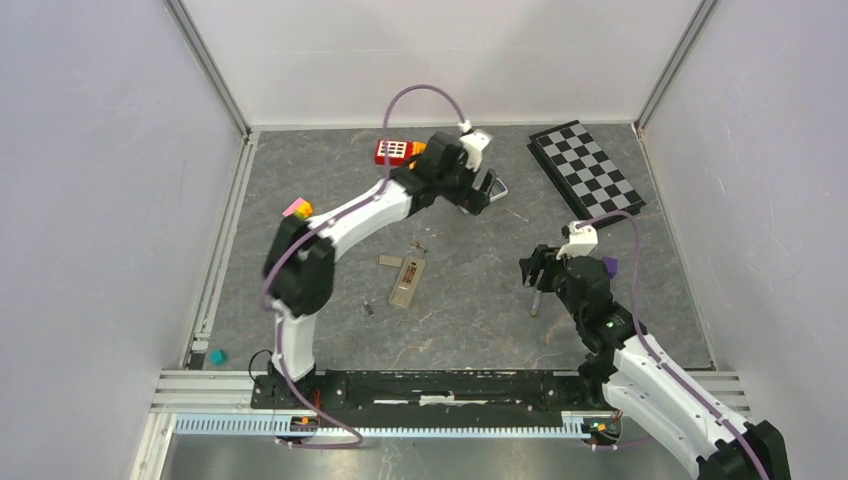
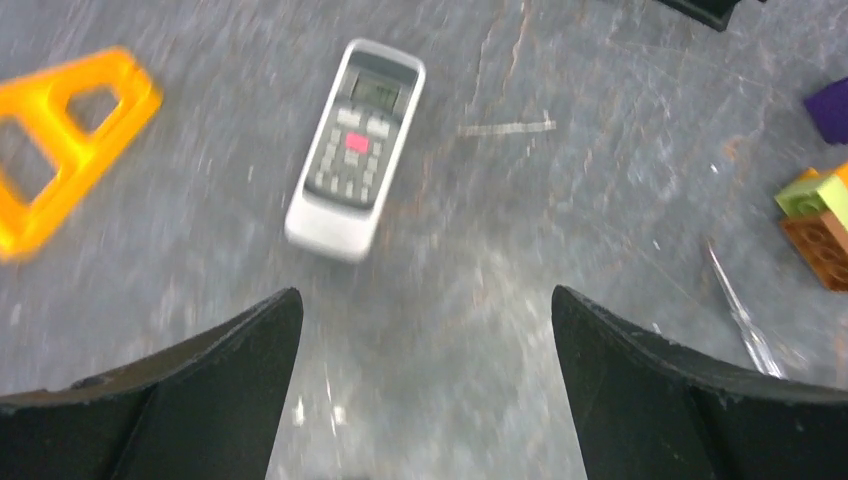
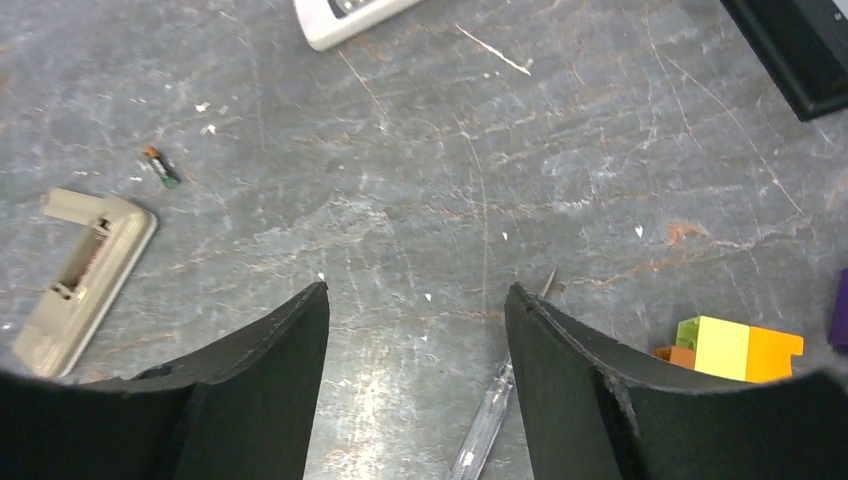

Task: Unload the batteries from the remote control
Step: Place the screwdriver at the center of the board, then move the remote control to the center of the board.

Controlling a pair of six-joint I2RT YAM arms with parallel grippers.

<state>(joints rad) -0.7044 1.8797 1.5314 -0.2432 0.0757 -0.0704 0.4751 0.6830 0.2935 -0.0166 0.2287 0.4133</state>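
Grey tabletop (image 3: 420, 200), battery (image 3: 160, 167) well left of right fingers (image 3: 260, 390)

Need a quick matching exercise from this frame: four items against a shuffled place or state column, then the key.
1. silver remote
2. beige remote
3. battery
4. checkerboard

A. orange-tipped, lying loose
B. far-right corner in the top view
C. buttons facing up
D. underside up, compartment uncovered

Pairs: 1-C, 2-D, 3-A, 4-B
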